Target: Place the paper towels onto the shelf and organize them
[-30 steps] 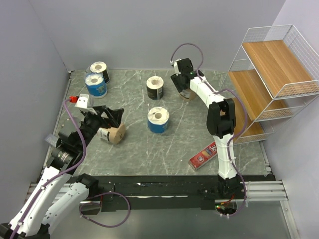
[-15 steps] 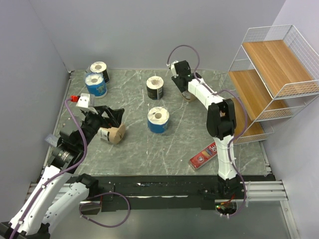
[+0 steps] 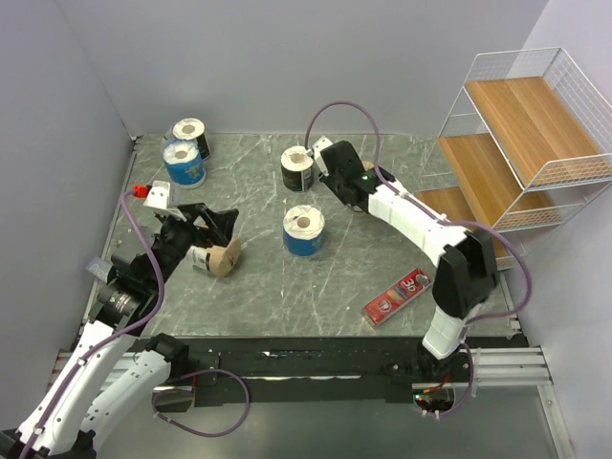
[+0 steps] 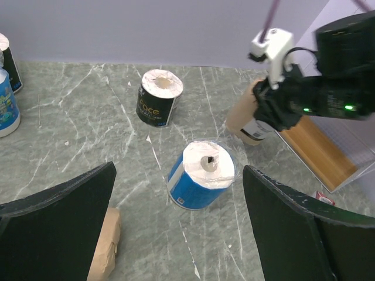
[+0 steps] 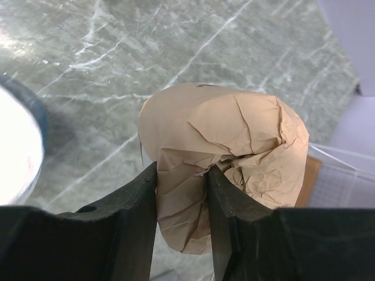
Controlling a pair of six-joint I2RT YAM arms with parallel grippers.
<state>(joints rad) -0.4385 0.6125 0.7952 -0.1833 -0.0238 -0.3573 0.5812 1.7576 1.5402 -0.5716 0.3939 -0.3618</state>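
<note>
In the far left corner, the corner black roll (image 3: 191, 132) and the corner blue roll (image 3: 183, 163) stand upright, close together. Nearer the front than them the left gripper (image 3: 216, 229) hangs with its jaws spread wide and holds nothing. It is much higher than the lying brown roll (image 3: 223, 258), which rests on its side. In the middle, 2 more rolls stand apart: the middle black roll (image 3: 298, 169) and the middle blue roll (image 3: 304, 230). Next, the right gripper (image 5: 181, 175) is clenched on the crumpled end of the held brown roll (image 5: 234, 140), whose long axis is tilted. The shelf (image 3: 521, 124), with no roll showing on its 3 tiers, lies to the right of that grip. The right arm is much the nearer, so I judge the carry must swing rightward.
</note>
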